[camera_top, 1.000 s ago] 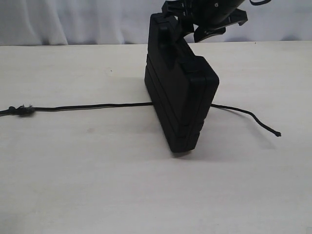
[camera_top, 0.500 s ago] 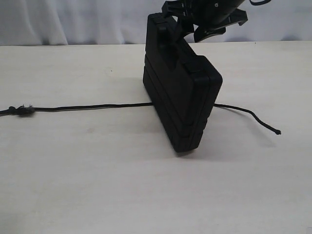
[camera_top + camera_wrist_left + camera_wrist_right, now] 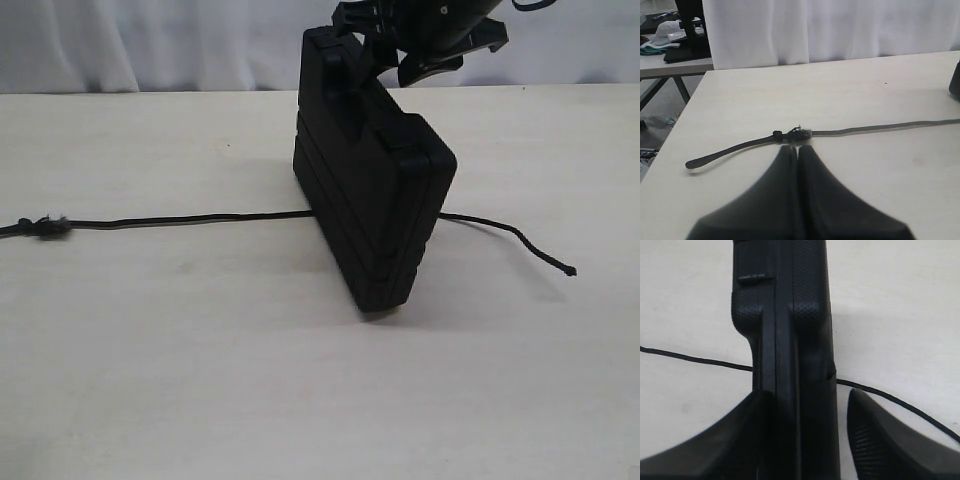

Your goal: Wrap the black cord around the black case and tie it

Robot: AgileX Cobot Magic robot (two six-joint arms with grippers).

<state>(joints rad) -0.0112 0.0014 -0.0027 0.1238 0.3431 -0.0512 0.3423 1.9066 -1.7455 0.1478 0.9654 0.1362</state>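
The black case (image 3: 370, 200) stands on its long edge on the table, across the black cord (image 3: 180, 219), which runs under it. The cord's knot (image 3: 45, 227) lies far left and its tip (image 3: 570, 271) lies right of the case. My right gripper (image 3: 388, 58) straddles the case's far top end. In the right wrist view this gripper (image 3: 807, 395) is open: one finger lies against the case (image 3: 790, 315), the other finger (image 3: 875, 440) stands a little off it. My left gripper (image 3: 798, 147) is shut and empty, well above the table.
A white curtain (image 3: 150, 45) hangs behind the pale table (image 3: 300, 400). The table's left edge (image 3: 687, 107) shows in the left wrist view, with another table and clutter (image 3: 670, 37) beyond it.
The case has shifted slightly, its near top corner leaning a little to the right, and the cord's right end moved a bit with it. The left gripper is unchanged.
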